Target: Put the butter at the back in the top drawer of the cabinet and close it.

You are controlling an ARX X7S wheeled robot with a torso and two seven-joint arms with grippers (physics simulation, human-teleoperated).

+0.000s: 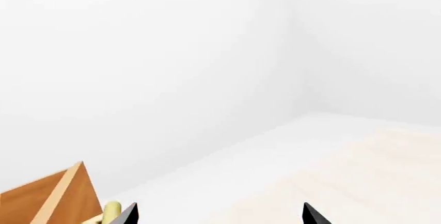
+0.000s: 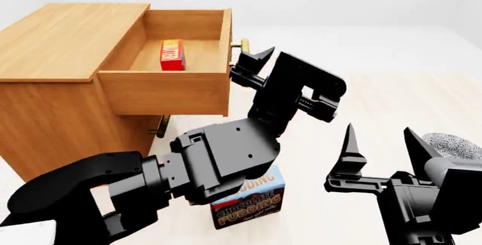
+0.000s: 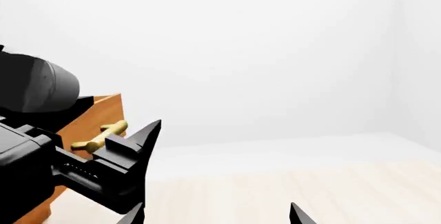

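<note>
The cabinet (image 2: 53, 42) stands at the left of the head view with its top drawer (image 2: 162, 90) pulled out. The red-orange butter (image 2: 171, 55) stands inside the drawer, toward its back. The drawer's brass handle (image 2: 239, 44) is on its front face. My left gripper (image 2: 249, 67) is open and empty right beside that handle. In the left wrist view, the left gripper (image 1: 219, 216) is open, with the handle (image 1: 110, 209) and a drawer corner (image 1: 59, 195) beside one fingertip. My right gripper (image 2: 380, 135) is open and empty, low at the right, and also shows open in the right wrist view (image 3: 215, 216).
A blue-and-brown chocolate pudding box (image 2: 252, 200) stands on the pale floor under my left forearm. A grey speckled object (image 2: 452, 143) lies at the far right. The right wrist view shows my left arm (image 3: 62, 167), the handle (image 3: 103, 135) and white walls.
</note>
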